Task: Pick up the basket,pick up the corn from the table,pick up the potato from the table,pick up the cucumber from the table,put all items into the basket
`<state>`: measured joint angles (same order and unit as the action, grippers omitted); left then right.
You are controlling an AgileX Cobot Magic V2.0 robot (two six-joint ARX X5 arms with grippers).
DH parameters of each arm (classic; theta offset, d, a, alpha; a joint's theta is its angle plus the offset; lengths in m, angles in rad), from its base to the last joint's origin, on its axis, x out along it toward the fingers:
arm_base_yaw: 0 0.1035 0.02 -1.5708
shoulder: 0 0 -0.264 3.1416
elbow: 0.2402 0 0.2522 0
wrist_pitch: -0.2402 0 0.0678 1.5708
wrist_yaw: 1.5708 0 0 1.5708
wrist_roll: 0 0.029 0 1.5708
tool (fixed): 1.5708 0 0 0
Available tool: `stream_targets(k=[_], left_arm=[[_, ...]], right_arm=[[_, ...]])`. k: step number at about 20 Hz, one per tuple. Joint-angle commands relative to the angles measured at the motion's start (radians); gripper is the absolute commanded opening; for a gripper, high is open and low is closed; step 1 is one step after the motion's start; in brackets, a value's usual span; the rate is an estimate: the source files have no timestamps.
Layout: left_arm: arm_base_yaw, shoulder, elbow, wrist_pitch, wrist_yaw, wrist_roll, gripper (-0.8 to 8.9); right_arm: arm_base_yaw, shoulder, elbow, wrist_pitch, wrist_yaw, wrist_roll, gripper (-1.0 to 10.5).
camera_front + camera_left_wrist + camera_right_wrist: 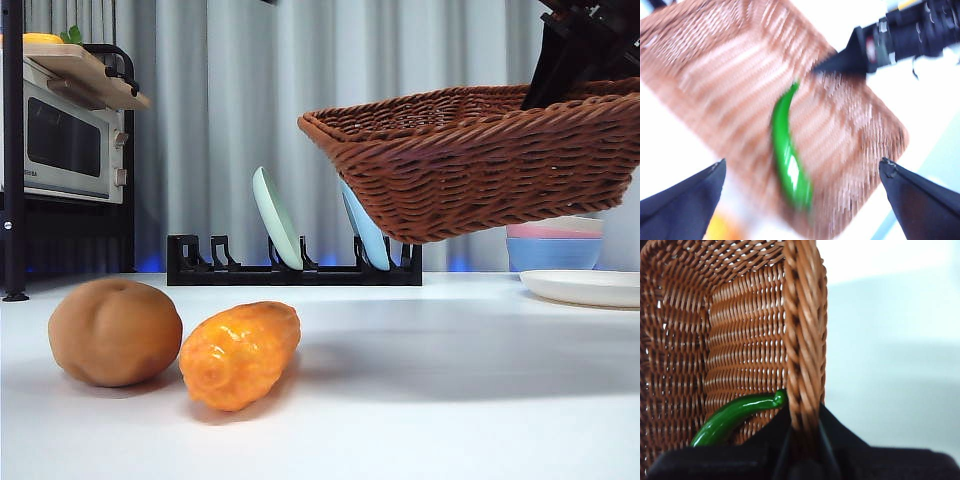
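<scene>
Front view: basket (pixel 470 165) held clear above the table (pixel 450 400), tilted, gripped at its far rim by a dark gripper (pixel 575 60) coming in from the top right corner. Potato (pixel 115 332) and corn (pixel 240 353) lying on the table, touching, well apart from the basket. Dish rack (pixel 295 262) and bowls (pixel 555 245) behind.

Left wrist view, blurred: looking down into the basket (pixel 740 100) with the cucumber (pixel 787 155) lying inside. Left gripper (pixel 800 200) above it, jaws spread wide, holding nothing. Right gripper (pixel 850 57) clamped on the basket's rim.

Right wrist view: right gripper (pixel 802 432) closed on the braided rim, cucumber (pixel 732 415) resting against the inner wall.

Judged so far: basket lifted, cucumber in; corn and potato left to fetch, probably with the free left gripper.
</scene>
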<state>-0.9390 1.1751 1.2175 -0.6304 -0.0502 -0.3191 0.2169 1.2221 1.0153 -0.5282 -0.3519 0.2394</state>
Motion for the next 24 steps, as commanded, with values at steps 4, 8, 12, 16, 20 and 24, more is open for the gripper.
stream_targets(k=[4, 8, 12, 16, 20, 24], left_arm=[[-0.003, -0.070, -0.006, -0.493, -0.261, -0.127, 5.63], [-0.002, -0.070, -0.027, -0.531, -0.315, -0.217, 5.66], [0.064, -0.069, -0.141, -0.376, -0.216, -0.255, 5.66], [0.213, -0.061, -0.285, -0.171, -0.037, -0.265, 5.66], [0.322, 0.024, -0.309, -0.122, 0.058, -0.262, 5.66], [0.352, 0.165, -0.309, -0.078, 0.092, -0.264, 5.66]], right_arm=[[-0.001, -0.003, 0.003, 0.043, -0.008, 0.013, -0.1], [-0.016, -0.003, 0.003, 0.057, -0.009, 0.011, -0.1], [-0.045, -0.003, 0.003, 0.057, -0.010, -0.005, -0.1], [-0.073, -0.003, 0.003, 0.057, -0.014, -0.006, -0.1], [-0.074, -0.003, 0.003, 0.058, -0.013, -0.013, -0.1], [-0.074, -0.003, 0.003, 0.061, -0.013, -0.013, -0.1]])
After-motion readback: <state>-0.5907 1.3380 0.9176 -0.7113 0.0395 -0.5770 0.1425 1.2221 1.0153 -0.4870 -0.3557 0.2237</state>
